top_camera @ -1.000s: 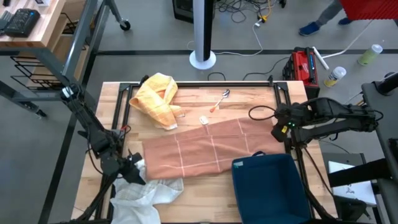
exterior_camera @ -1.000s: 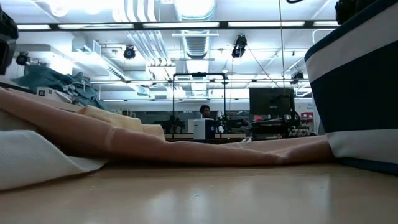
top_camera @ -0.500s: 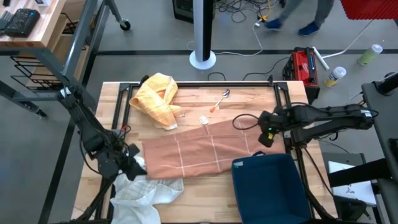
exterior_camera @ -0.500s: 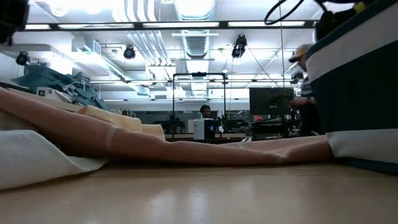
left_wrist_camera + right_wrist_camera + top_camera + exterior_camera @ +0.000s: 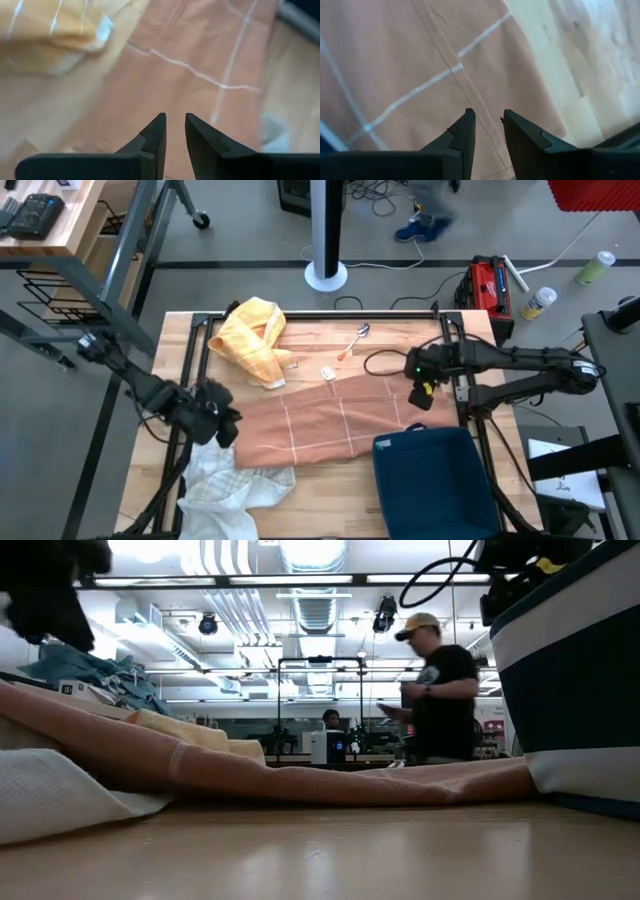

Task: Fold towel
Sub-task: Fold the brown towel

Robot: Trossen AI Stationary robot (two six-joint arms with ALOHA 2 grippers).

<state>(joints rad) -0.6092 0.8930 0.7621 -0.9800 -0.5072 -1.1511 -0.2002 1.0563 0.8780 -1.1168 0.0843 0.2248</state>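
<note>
The salmon towel (image 5: 330,420) with thin white lines lies spread flat across the middle of the table, its near right corner up against a dark blue bin. My left gripper (image 5: 228,423) hovers over the towel's left edge. In the left wrist view its fingers (image 5: 175,120) stand a narrow gap apart with nothing between them, and the towel (image 5: 200,65) lies beyond. My right gripper (image 5: 420,395) hangs over the towel's right end, pointing down. Its fingers (image 5: 487,115) are also narrowly open and hold nothing, above the towel (image 5: 410,75).
A crumpled yellow cloth (image 5: 255,340) lies at the far left, with a spoon (image 5: 355,340) beside it. A white cloth (image 5: 235,485) is bunched at the near left. The dark blue bin (image 5: 435,480) fills the near right. A person (image 5: 435,690) stands beyond the table.
My left gripper has risen from beside the white cloth and gone toward the far edge, turning as it went, and now stands over the towel's left edge. My right gripper has moved from the table's right edge toward the left, over the towel's right end. The towel has not moved.
</note>
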